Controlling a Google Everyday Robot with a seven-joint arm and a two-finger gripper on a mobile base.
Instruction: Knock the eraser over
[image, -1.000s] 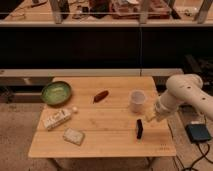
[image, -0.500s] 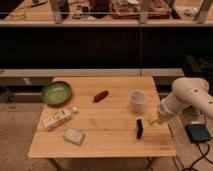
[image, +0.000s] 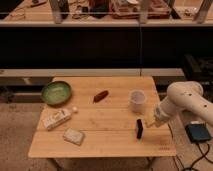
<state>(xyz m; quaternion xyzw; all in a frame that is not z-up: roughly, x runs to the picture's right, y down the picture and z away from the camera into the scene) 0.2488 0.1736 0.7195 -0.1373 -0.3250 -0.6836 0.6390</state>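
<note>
Now, from your left: the round green bowl (image: 56, 92) and, further right, the white cup (image: 137, 100) show no contents you can make out. Your small black rectangular eraser (image: 139, 128) stands upright near the table's front right, and the gripper (image: 149, 123), on the white arm bent in from the right, sits just beside it.

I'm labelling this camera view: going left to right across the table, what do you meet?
Bowl → carton → pad → red object → cup → eraser, standing → gripper, just right of the eraser.
</note>
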